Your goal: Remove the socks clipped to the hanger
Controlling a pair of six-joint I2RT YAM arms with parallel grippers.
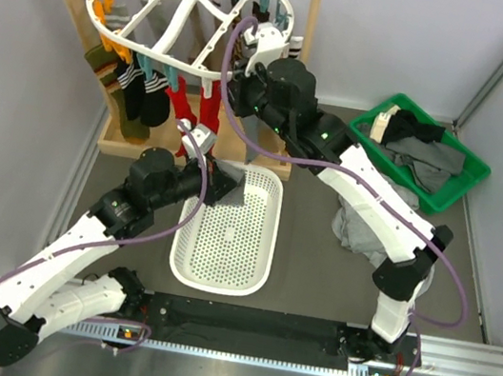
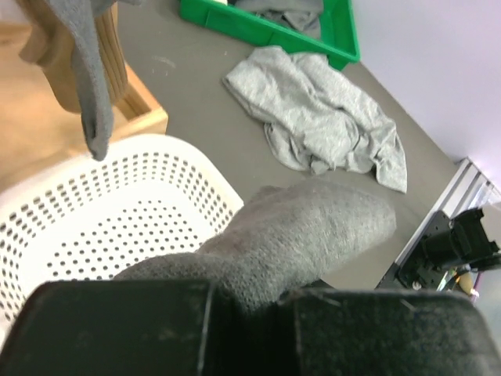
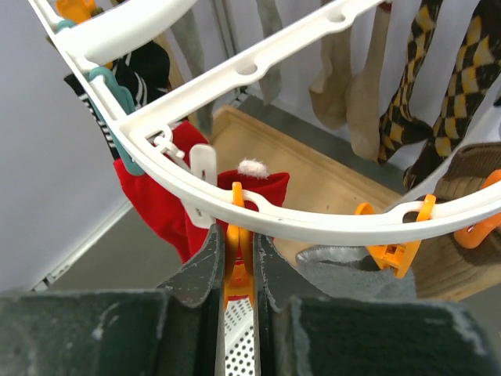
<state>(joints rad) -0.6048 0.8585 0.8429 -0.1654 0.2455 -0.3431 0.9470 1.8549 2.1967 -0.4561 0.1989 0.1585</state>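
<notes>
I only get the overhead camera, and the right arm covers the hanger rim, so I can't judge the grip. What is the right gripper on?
Observer: The right gripper is pinched on an orange clip. The white clip beside it holds a red sock to the hanger.
Operator: And is the left gripper carrying anything?
Observer: Yes. The left gripper is shut on a grey sock, right by the white basket.
</notes>
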